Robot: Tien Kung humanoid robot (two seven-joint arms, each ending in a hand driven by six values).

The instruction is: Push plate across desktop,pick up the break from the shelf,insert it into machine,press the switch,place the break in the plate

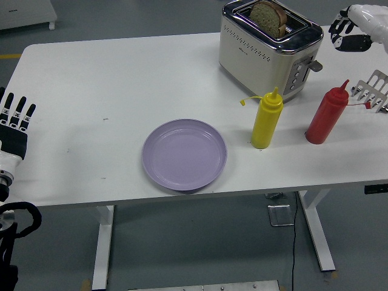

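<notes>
A white worktop (pixel 121 79) seen from above, described left to right. At its left edge, near the front corner, the robot's left hand (pixel 13 124) rests with its black fingers held out straight and side by side, holding nothing. Close to the middle of the front edge lies an empty lilac plate (pixel 184 154). Right of the plate stands a yellow squeeze bottle (pixel 267 119), upright, its cap tab hanging off to the left. Behind that bottle, toward the far edge, sits a shiny silver toaster (pixel 270 47). A slice of brown bread (pixel 268 17) stands tall in its slot, most of it showing above the top, and the lever on the toaster's right end is at the upper end of its track. A red squeeze bottle (pixel 327 113) stands upright to the right of the yellow one, near the right edge. Beside it, at the right edge, part of a metal rack (pixel 372 93) shows. Above the far right corner hangs the robot's right hand (pixel 351 31), white and black, clear of the toaster, fingers loosely curled around nothing.
</notes>
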